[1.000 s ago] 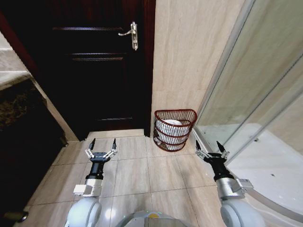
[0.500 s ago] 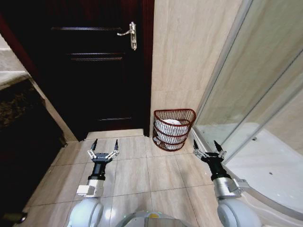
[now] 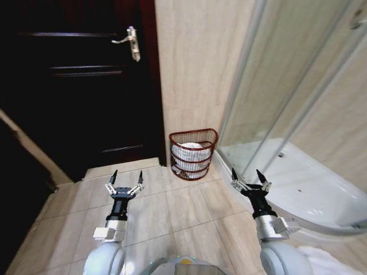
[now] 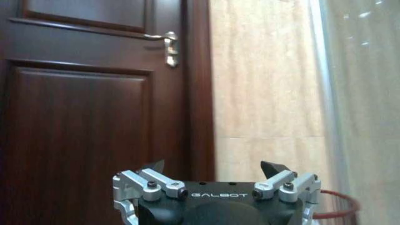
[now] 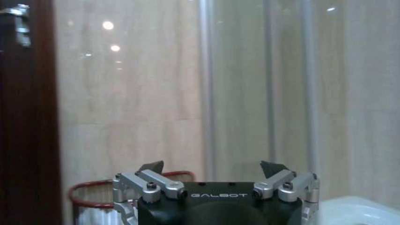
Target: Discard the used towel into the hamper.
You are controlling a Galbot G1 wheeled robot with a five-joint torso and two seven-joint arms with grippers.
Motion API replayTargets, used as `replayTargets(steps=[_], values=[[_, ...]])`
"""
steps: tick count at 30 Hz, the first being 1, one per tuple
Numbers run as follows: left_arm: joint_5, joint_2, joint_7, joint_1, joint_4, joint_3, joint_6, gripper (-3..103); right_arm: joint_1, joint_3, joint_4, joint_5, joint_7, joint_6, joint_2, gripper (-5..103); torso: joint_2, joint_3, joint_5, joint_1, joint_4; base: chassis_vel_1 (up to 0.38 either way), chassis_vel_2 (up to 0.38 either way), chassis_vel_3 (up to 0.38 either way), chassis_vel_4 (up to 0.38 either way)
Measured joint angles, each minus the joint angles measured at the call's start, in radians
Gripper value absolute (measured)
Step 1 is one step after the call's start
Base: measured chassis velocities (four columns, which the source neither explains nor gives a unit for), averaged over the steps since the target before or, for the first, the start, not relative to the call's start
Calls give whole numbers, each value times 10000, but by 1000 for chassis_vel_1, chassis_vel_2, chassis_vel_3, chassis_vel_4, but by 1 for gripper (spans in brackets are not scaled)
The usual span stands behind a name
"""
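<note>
Head view: the dark door (image 3: 86,86) stands far left, the glass shower enclosure (image 3: 298,114) right, tiled floor (image 3: 172,212) bare between. The hamper (image 3: 193,153), white towel (image 3: 189,156) inside, sits against the far wall, beyond and between both claws. Left claw (image 3: 124,182) and right claw (image 3: 248,179) hover spread wide, holding nothing.

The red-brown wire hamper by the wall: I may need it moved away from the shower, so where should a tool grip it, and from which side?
Probably the top hoop of the red-brown wire hamper, on its front arc, approached from above on the robot's side. Its flat back sits against the beige tiled wall and the glass shower enclosure crowds its right. White cloth fills the inside, so pinch the rim alone.
</note>
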Motion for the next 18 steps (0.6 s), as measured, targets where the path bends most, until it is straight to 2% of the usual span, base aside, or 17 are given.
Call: replayTargets(steps=[18], values=[[-176, 9, -3, -37, 176, -113, -368, 100, -23, -411, 82, -333, 422, 110, 225, 100, 0, 0, 0, 0, -3, -121, -125, -126, -127]])
